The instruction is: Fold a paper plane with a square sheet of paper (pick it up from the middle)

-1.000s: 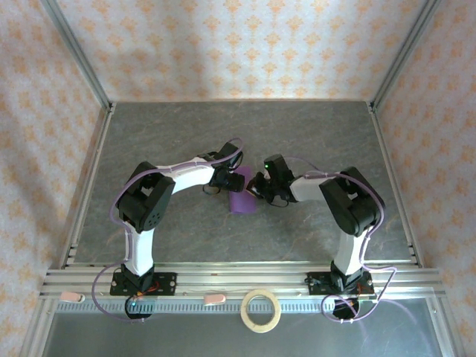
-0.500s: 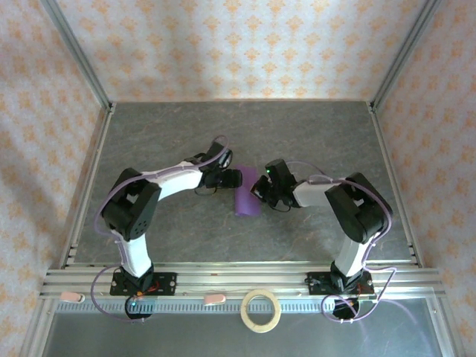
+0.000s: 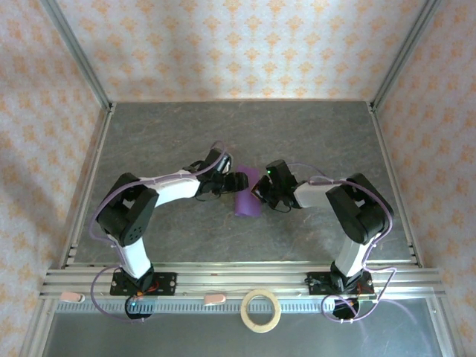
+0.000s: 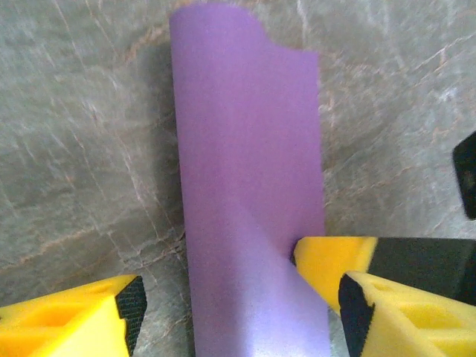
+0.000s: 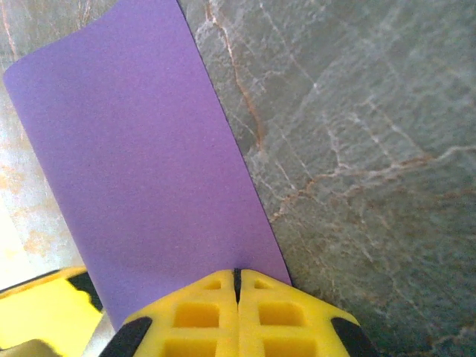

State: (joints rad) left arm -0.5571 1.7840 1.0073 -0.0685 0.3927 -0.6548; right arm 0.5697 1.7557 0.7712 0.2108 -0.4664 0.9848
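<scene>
Purple paper sheet [image 4: 245, 149]: folded into a narrow, smooth strip. Right gripper [image 5: 238, 279] pinches its edge; left gripper [image 4: 238, 320] jaws wide, straddling it.

Fell soft and even from above, leaving faint shadows under the arms on the grey marbled desk [image 3: 297, 134]. Threw a dark shadow left of the thin purple paper sheet [image 4: 245, 149] at the left wrist; paled and blurred its near end. Glared whitish off the desk at the right wrist.

top: high behind bases [image 3: 145, 282], looks down on whole table [image 3: 312, 134] | wrists: close, low, from opposite sides | shared: paper [image 3: 245, 204]
</scene>
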